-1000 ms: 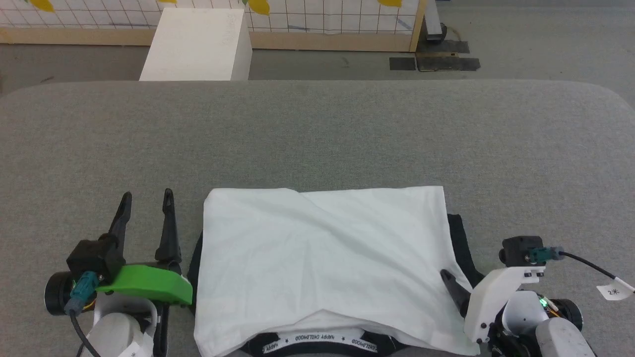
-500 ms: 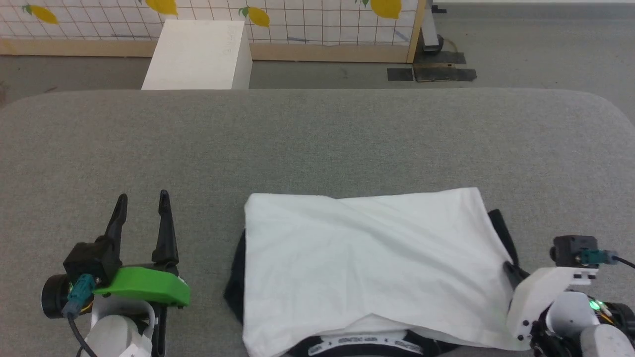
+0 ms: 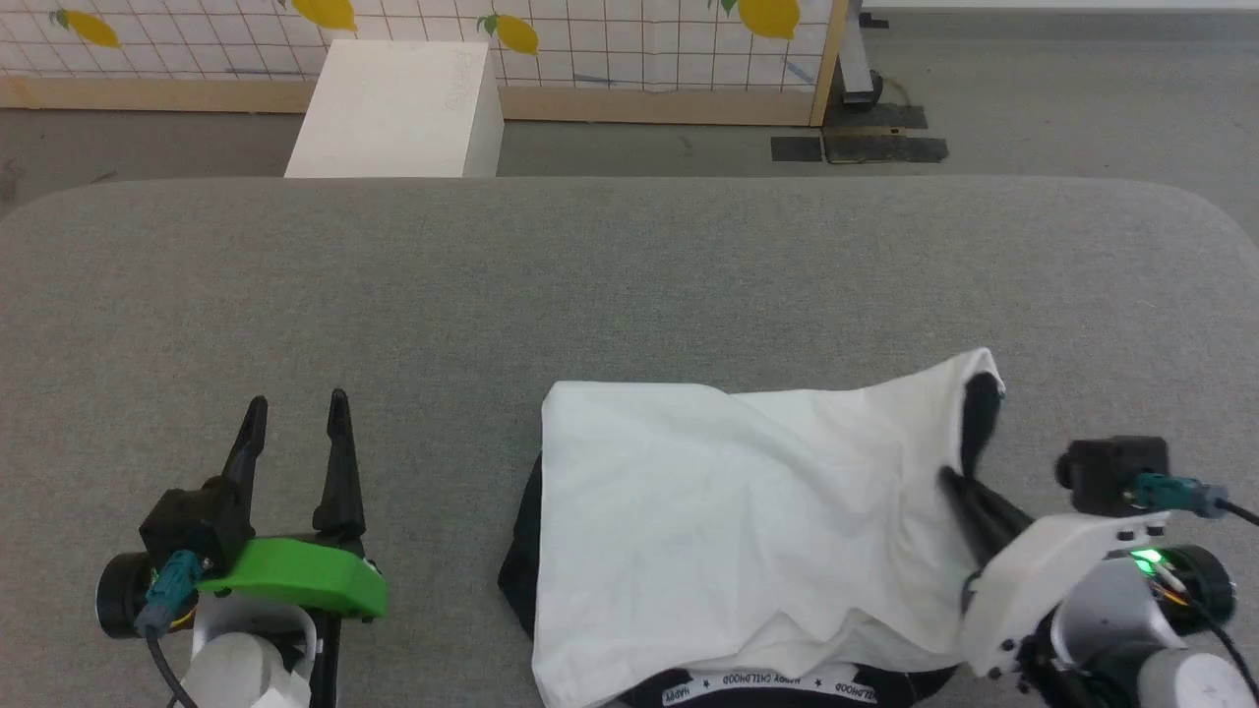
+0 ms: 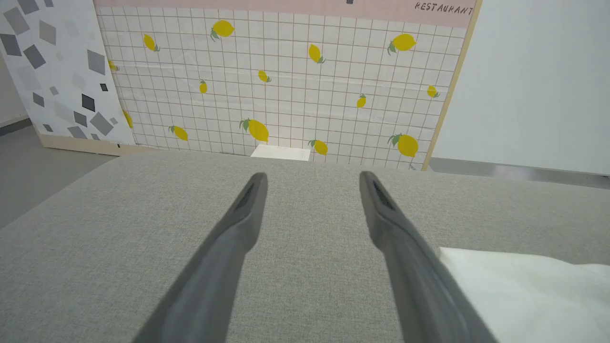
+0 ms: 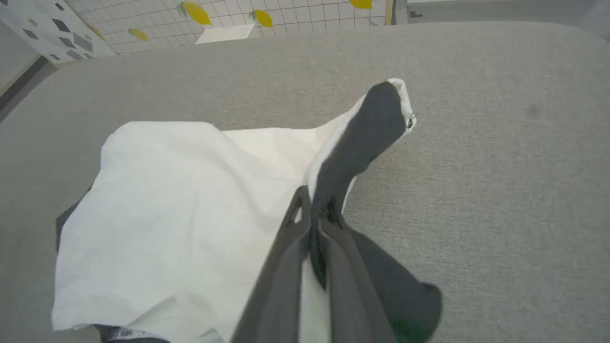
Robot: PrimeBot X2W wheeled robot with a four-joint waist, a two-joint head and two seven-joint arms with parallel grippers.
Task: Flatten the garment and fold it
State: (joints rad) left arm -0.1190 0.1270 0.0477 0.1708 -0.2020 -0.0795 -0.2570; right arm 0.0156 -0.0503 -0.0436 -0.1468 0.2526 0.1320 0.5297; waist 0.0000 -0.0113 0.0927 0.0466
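Observation:
The garment [image 3: 728,511] lies folded on the grey table [image 3: 629,275], white cloth on top, with its black lettered neckband [image 3: 777,680] at the near edge. My right gripper [image 3: 949,479] is shut on the garment's right edge, pinching white cloth and black sleeve [image 5: 362,138] together; that corner stands lifted off the table. The right wrist view has the closed right gripper [image 5: 312,200] gripping the fold, the garment [image 5: 190,200] spreading to the left. My left gripper [image 3: 298,411] hovers open above the table, left of the garment and apart from it. The left gripper [image 4: 310,178] holds nothing; the garment [image 4: 524,295] lies at its right.
A white box [image 3: 393,108] stands on the floor beyond the table's far edge. Behind it runs a tiled wall panel with lemon prints [image 3: 639,39]. Bare grey table surface stretches far and left of the garment.
My right gripper has shut on the garment's right edge, raised that corner, and dragged the garment to the right. The head view shifted slightly. The left gripper stayed open in place.

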